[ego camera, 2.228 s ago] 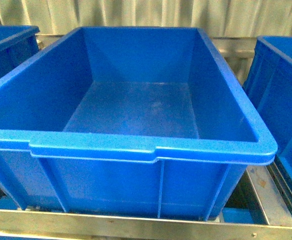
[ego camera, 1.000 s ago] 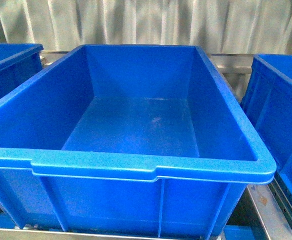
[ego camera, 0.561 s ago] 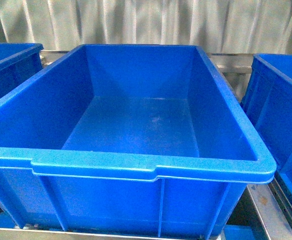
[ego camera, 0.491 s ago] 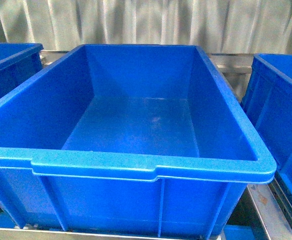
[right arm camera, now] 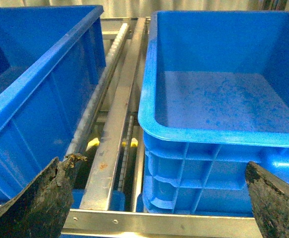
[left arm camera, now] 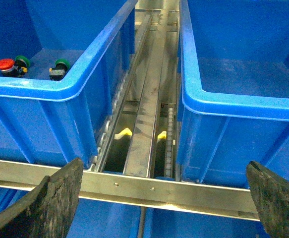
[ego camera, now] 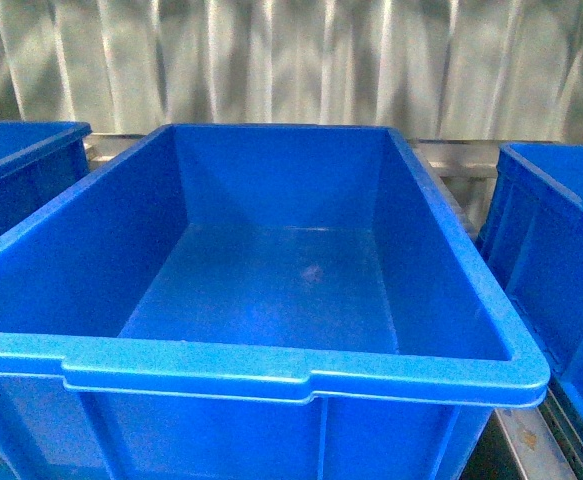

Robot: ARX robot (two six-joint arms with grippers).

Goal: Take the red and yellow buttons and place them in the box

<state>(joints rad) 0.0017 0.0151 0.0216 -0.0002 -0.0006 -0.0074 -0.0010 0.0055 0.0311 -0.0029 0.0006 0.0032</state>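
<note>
Ready to fetch a red button.
Front: big blue box, no buttons showing inside, no pincers in sight. Left wrist: left pincer spread wide; red button in a corner of the side bin, just beside two green buttons; some yellow seen between the bins. Right wrist: right pincer spread wide. Best to drop straight over the red cap and miss the greens.

Bright even light, soft focus, mild glare

Left fingers dark, rough-textured; right fingers dark, frayed edges.
</note>
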